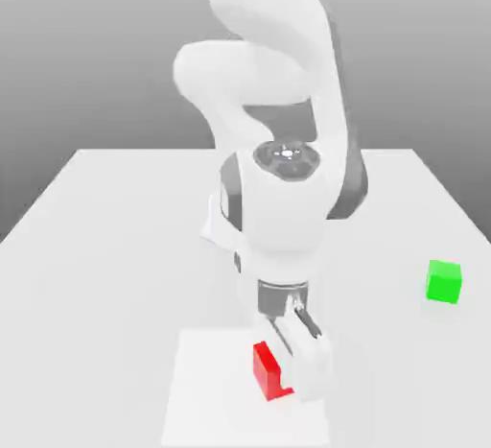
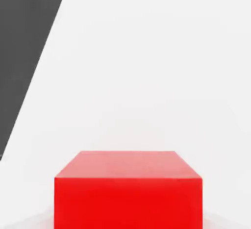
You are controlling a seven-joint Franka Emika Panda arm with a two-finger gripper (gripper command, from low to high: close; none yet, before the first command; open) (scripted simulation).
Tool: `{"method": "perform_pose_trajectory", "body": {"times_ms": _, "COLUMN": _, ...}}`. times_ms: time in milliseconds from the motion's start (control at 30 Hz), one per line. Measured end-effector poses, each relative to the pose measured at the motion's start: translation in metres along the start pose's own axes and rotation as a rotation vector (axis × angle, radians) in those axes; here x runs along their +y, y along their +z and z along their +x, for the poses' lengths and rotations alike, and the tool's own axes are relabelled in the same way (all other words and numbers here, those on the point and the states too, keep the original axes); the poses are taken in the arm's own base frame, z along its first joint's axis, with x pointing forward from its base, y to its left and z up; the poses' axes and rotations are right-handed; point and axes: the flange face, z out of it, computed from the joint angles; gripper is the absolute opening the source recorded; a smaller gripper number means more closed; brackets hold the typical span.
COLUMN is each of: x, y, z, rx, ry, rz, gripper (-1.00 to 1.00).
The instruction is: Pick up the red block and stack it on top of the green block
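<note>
You have the small, smooth-faced bright red cube [image 1: 268, 375] between the two fingers of the white gripper [image 2: 128, 222], which looks closed down on it, one finger against each of two opposite sides, with no gap that you can make out. The step in hand, as I judge it, is securing the grip and starting the lift. Let the squeeze settle before you raise anything, then go straight up and slowly; a sideways pull while the cube is low could drag it or twist it in your grip. Keep the wrist steady, too — a flat underside will matter when you set it down.

As for where it lies, the hand view shows the cube centred between the fingers, its edges square to them, so you shouldn't need to correct the angle. In the exterior view it sits low at the end of the arm, over the paler square patch [image 1: 206, 393] of the white table [image 1: 105, 293], partly hidden by the gripper. You can't tell for certain whether its base is touching the surface.

Your target, the small plain bright green cube [image 1: 444, 284], rests well apart, toward the exterior view's right. Gain clear height before you travel across — arriving low could knock it away.
</note>
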Motion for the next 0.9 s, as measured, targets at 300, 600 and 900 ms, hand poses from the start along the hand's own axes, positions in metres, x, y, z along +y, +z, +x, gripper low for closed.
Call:
{"method": "perform_pose_trajectory", "body": {"times_ms": 300, "x": 0.154, "y": -0.034, "z": -0.138, "rx": -0.015, "ry": -0.428, "rz": -0.010, "gripper": -1.00}}
{"method": "perform_pose_trajectory", "body": {"times_ms": 600, "x": 0.325, "y": -0.044, "z": -0.181, "rx": -0.003, "ry": -0.802, "rz": -0.001, "gripper": -1.00}}
{"method": "perform_pose_trajectory", "body": {"times_ms": 900, "x": 0.332, "y": 0.010, "z": -0.181, "rx": -0.002, "ry": -0.815, "rz": 0.001, "gripper": 1.00}}
